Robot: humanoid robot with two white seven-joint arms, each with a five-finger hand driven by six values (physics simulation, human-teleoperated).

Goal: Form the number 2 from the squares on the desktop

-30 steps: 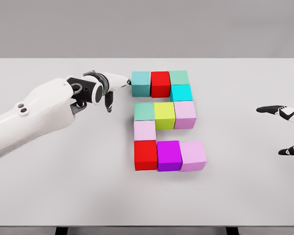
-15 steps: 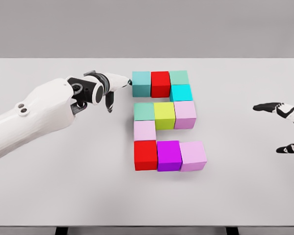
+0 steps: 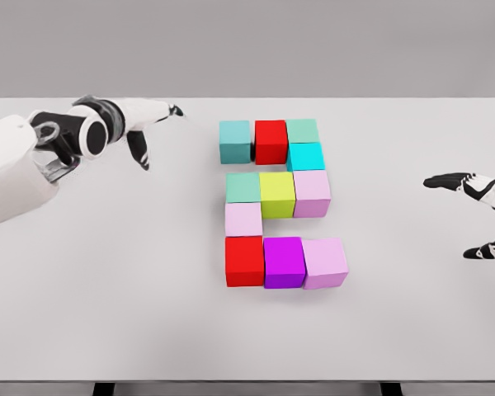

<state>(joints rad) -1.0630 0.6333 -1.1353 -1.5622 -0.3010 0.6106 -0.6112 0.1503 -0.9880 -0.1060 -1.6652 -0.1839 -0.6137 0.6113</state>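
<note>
While L hand (image 3: 120,125) hovers at 10 o'clock over the table (image 3: 107,289), fingers spread & holding nothing, the cubes (image 3: 282,204) sit near centre — laid out as a 2. Top row: teal cube (image 3: 235,141), red, green-teal; cyan under its R end; mid row green, yellow-green, pink; pale pink below its L end; bottom row red, purple, pink. R hand (image 3: 478,214) at 3 o'clock — fingers apart, empty, well apart from cubes.
</note>
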